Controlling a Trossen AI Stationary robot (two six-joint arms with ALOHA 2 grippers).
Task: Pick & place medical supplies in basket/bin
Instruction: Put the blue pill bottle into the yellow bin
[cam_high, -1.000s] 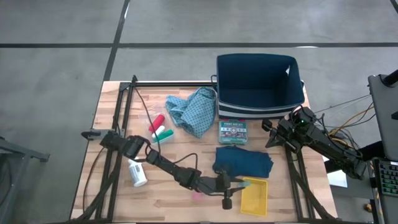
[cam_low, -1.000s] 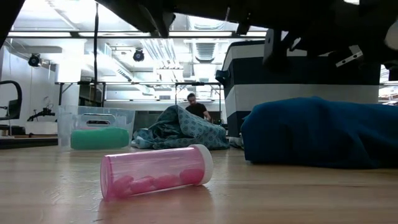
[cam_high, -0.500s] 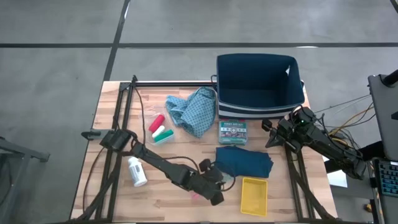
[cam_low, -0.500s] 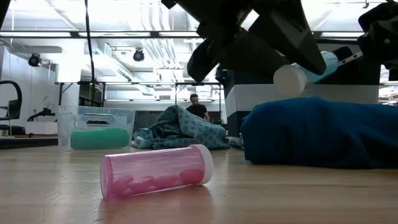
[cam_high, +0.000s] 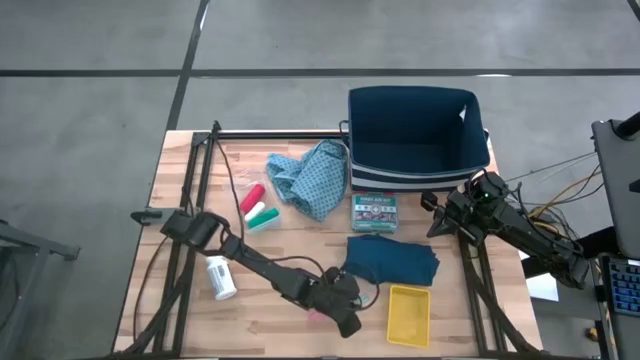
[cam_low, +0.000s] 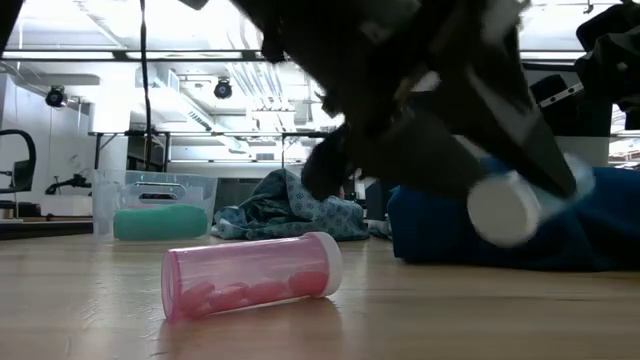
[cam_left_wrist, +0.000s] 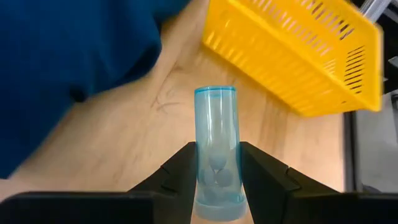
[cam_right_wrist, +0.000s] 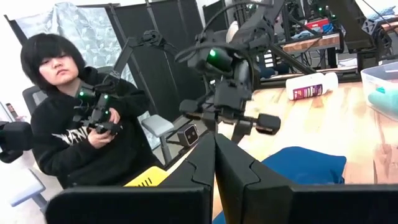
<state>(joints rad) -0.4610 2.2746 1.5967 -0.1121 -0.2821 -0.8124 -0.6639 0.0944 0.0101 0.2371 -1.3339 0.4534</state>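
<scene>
A clear blue pill tube (cam_left_wrist: 216, 149) sits clamped in the left end effector (cam_left_wrist: 216, 177), held above the desk (cam_high: 180, 310) at the front edge, with the dark teal folded cloth (cam_high: 392, 259) at its one o'clock and a yellow basket (cam_high: 409, 312) at three. The right end effector (cam_right_wrist: 215, 165), fingers together, hangs by the navy bin (cam_high: 416, 140).

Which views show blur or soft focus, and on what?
Low view: the left arm's gripper and its clear blue tube smear with motion; the pink tube stays crisp. Left wrist view: the yellow slotted basket looks slightly soft.
</scene>
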